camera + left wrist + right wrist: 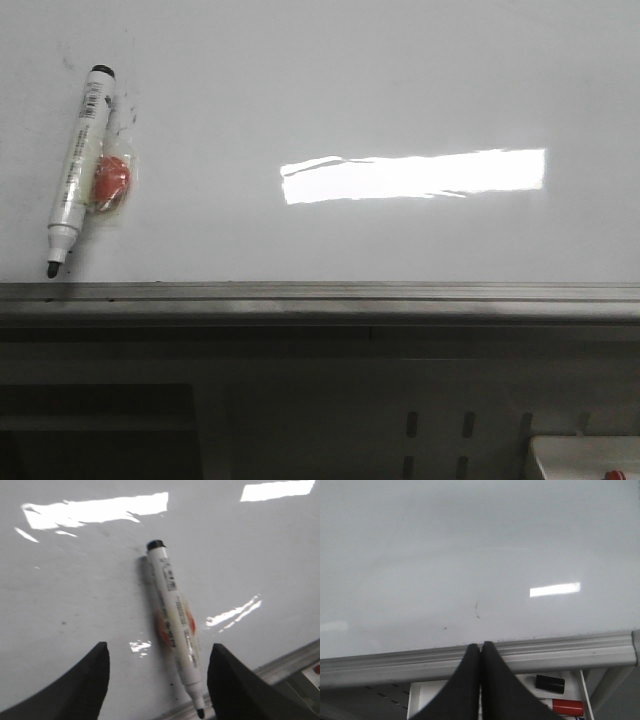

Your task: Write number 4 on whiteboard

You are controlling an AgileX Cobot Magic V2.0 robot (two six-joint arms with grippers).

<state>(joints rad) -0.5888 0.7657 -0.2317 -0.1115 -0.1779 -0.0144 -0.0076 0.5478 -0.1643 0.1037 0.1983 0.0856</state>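
Left wrist view showed the left gripper [156, 680] spread wide, its two dark wedge-shaped fingers [82, 690] apart and holding nothing. Between them, closer to one finger than the other and touching neither, lay a white cylindrical marker with a black end cap and an uncapped black tip [172, 625]. The tip pointed back toward the gripper and the capped end pointed away. Under the marker's mid-body sat a small round red-orange object in clear wrap [161, 630], partly hidden by the barrel. Both lay flat on the large glossy white whiteboard with bright glare patches [75, 590], and the board's grey metal edge rail [285, 662] ran just behind the marker's tip.

Right wrist view showed the right gripper [480, 652] with its dark fingers pressed together, empty, poised over the rail. Ahead of it the board carried only faint dark specks. Behind the rail, below the gripper, a white tray [585, 700] held a black cap [550, 683] and a red-capped marker [567, 707].

From the front view, neither gripper appeared; the marker sat at the board's left. No drawn number 4 showed on the whiteboard in any view.
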